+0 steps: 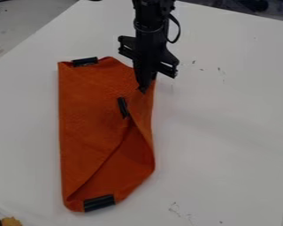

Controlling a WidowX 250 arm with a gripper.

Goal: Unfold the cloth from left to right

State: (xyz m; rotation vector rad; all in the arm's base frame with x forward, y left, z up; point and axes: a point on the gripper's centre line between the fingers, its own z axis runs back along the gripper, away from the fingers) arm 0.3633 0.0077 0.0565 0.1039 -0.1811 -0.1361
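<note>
My gripper hangs down at the upper right edge of the orange cloth, its tip over the fabric. The cloth lies lengthwise on the white table, partly folded over itself. A loose flap runs diagonally across its lower half, with a deeper orange layer showing beneath it at the lower right. Black clips or strips sit on it: one at the top left corner, one near the middle just below the gripper, and one at the bottom edge. The gripper holds a pinch of the fabric.
The white table extends to the right of the cloth, with small dark marks on its surface. At the bottom left corner are a yellowish-brown object and a black thing beside it. The table's left edge runs diagonally at the upper left.
</note>
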